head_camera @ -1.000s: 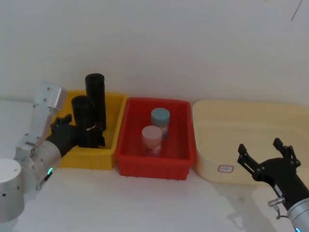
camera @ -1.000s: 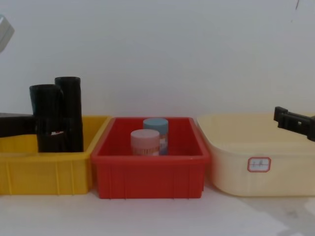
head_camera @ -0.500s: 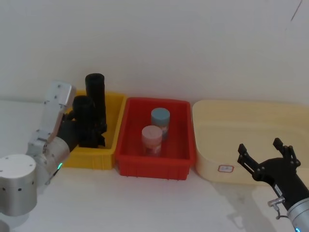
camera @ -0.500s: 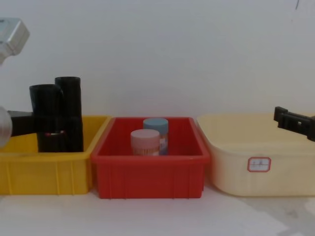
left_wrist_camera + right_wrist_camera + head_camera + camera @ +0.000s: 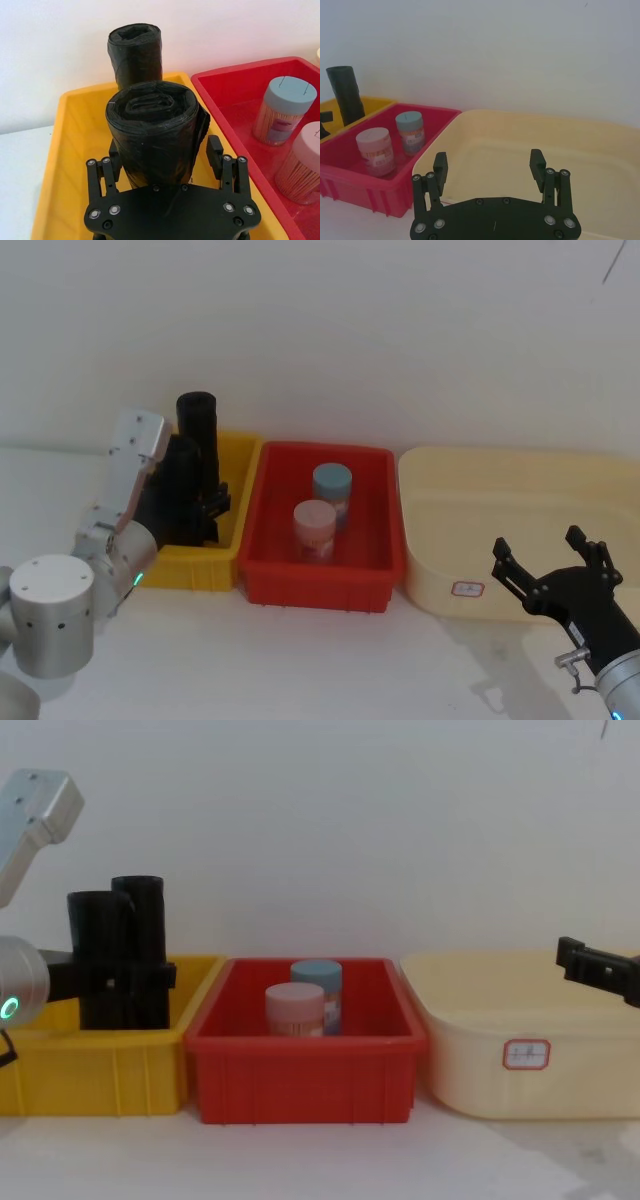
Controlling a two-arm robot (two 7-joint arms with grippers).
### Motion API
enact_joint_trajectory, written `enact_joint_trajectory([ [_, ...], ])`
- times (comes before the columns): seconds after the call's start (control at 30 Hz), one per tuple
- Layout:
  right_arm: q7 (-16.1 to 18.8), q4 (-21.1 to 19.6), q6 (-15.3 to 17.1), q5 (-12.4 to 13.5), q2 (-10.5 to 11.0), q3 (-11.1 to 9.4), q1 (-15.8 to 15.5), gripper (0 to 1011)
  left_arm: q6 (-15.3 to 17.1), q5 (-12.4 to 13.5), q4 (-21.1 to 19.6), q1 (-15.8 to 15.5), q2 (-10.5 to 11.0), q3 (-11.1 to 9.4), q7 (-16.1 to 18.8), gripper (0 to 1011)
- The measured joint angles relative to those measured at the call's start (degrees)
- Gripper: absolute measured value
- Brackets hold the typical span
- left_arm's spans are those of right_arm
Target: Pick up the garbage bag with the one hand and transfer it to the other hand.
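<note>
Claw spread, the left gripper straddles the garbage bag, upright at the near end of the yellow bin — the grasp step, not yet clamped. Just behind stands a second black roll. The next move likely calls for squeezing, then lifting straight up toward the right gripper — fingers wide, well apart.

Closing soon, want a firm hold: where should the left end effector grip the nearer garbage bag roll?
Its mid-body, from the robot's side: the garbage bag roll stands upright in the yellow bin, second roll close behind; left end effector straddles it, open.
</note>
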State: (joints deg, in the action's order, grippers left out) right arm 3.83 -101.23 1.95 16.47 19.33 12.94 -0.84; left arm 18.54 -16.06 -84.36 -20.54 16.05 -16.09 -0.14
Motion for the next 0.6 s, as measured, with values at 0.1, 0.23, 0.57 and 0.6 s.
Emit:
enact_joint_trajectory([
  [0.1,0.0,0.0,0.0,0.0,0.0,0.0,0.0,1004,-0.2,0.2,0.4,-0.2,-0.2,-0.1,0.0,1001],
  [0.23,0.0,0.0,0.0,0.0,0.0,0.0,0.0,1004,-0.3,0.4,0.9,-0.5,-0.3,-0.2,0.0,1001],
  [0.57,0.0,0.0,0.0,0.0,0.0,0.0,0.0,1004,-0.5,0.6,1.4,-0.8,-0.6,-0.4,0.0,1001],
  [0.6,0.0,0.0,0.0,0.0,0.0,0.0,0.0,1004,-0.6,0.6,1.5,-0.9,-0.6,-0.4,0.0,989],
])
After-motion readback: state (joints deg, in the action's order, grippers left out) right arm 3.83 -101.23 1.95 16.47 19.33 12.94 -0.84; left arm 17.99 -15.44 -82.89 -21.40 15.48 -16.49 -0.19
